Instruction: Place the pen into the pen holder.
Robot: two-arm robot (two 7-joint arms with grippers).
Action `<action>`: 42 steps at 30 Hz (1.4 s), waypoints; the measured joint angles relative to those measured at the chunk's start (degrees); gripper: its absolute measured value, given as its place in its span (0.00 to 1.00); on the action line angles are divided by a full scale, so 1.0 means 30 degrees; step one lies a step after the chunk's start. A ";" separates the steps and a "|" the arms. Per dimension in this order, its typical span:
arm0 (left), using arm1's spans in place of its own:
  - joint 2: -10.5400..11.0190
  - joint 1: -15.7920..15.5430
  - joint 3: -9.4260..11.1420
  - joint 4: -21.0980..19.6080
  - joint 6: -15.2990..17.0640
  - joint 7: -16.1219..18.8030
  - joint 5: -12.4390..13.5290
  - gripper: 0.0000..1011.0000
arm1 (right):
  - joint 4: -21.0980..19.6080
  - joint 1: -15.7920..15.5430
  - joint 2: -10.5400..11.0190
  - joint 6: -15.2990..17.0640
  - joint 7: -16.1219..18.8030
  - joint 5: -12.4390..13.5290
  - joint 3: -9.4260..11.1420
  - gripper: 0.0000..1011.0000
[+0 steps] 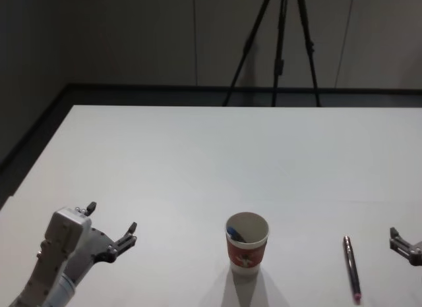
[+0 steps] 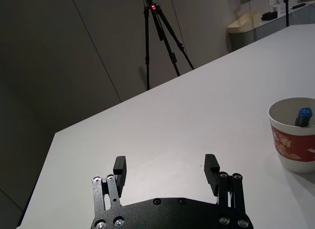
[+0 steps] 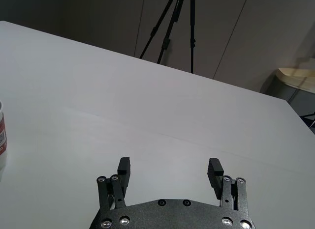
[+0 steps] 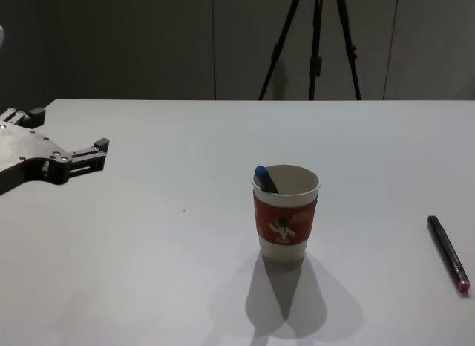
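The pen holder point(image 4: 286, 216) is hiding nearly all of a blue-capped pen point(image 4: 264, 178) standing inside it, with just the capped end peeking over the rim. The figure on its red sleeve is showing too small to make out. The right gripper point(image 1: 403, 244) is running off the head view's right edge, the pen holder is being cut by the frame edge in both wrist views, and the tripod point(image 1: 277, 50) behind the worktop point(image 1: 198, 162) is losing its top to the upper edge.
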 joint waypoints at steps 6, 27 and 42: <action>0.0000 0.0000 -0.0001 0.0000 0.0000 0.0001 0.0000 0.99 | 0.0501 0.0434 -0.0278 0.0241 0.0314 -0.0216 -0.0033 0.99; 0.0000 -0.0001 0.0000 0.0000 -0.0001 0.0001 0.0000 0.99 | 0.1756 0.1590 -0.1473 0.2395 0.1108 -0.0720 -0.0033 0.99; 0.0000 0.0000 -0.0001 0.0000 -0.0001 0.0001 -0.0001 0.99 | 0.1826 0.1945 -0.2168 0.4368 0.0977 -0.1103 0.0293 0.99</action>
